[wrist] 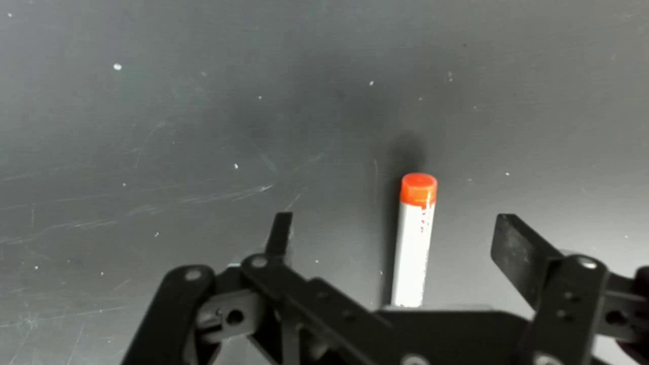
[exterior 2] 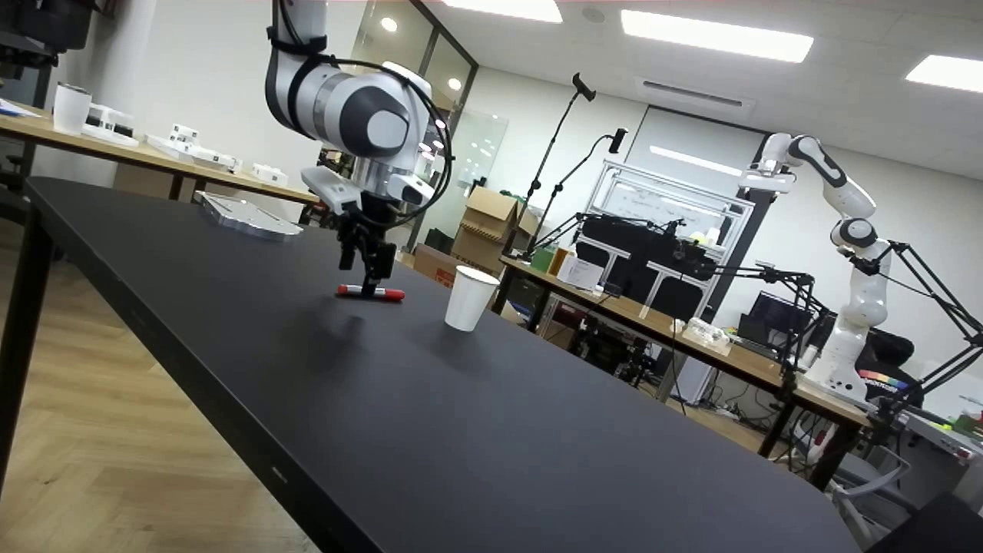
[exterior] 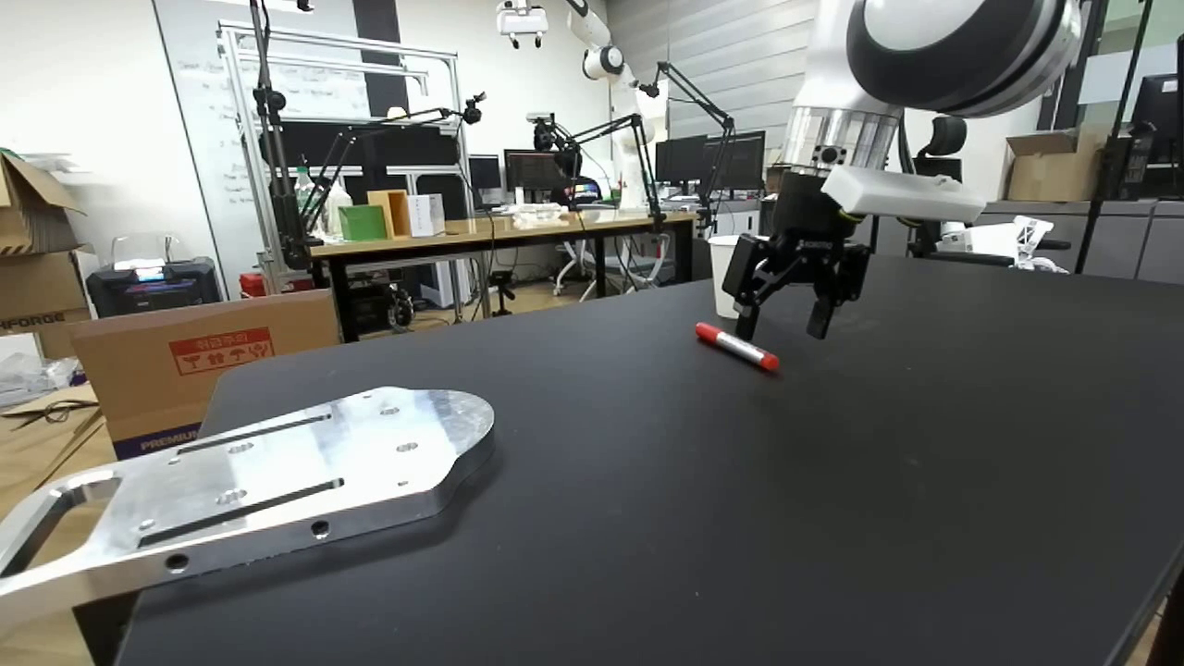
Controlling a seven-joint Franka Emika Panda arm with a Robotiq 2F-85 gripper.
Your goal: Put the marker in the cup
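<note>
"Your gripper [wrist: 394, 217] stands wide, its jaws well apart."

"And in the wrist view you have the marker [wrist: 416, 243] between them, space on both sides, one end hidden by the gripper."

"Yes, it lies flat on your black table [exterior 2: 537, 453], red at both ends with a pale barrel."

"Your cup [exterior 2: 470, 298]?"

"Upright on that same table, near the marker but apart from it; in an exterior view your gripper covers part of the cup."

"You also have a metal plate [exterior: 277, 467] lying there, well apart from both."
</note>
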